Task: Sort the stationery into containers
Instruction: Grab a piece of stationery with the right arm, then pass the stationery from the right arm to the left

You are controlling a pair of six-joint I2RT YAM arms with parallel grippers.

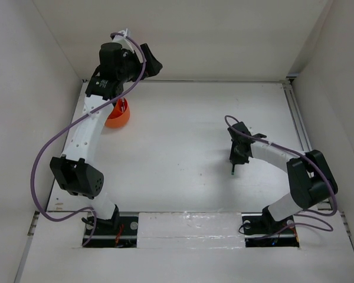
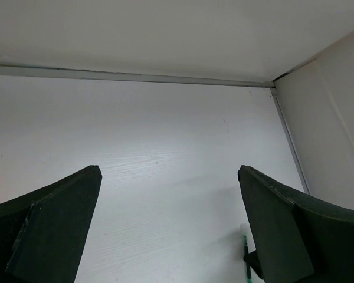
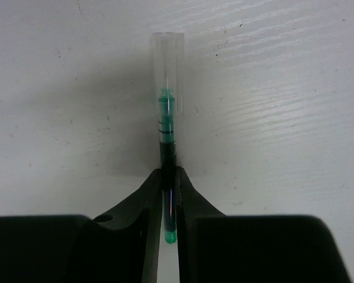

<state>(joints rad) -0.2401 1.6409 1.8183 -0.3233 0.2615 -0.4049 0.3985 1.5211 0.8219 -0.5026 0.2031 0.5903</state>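
Fingers on R arm pinch dark green pen; L fingers spread wide, nr orange cup.

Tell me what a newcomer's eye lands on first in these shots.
The right gripper pinching a green pen with a clear cap, right of centre. Next, the bright orange cup at the far left, partly hidden beneath the left arm; the left gripper gapes open.

- Your left arm reaches far left; the left end effector sits raised, fingers spread wide.
- Your right arm bends inward; the right end effector points down, pinching the dark green pen.
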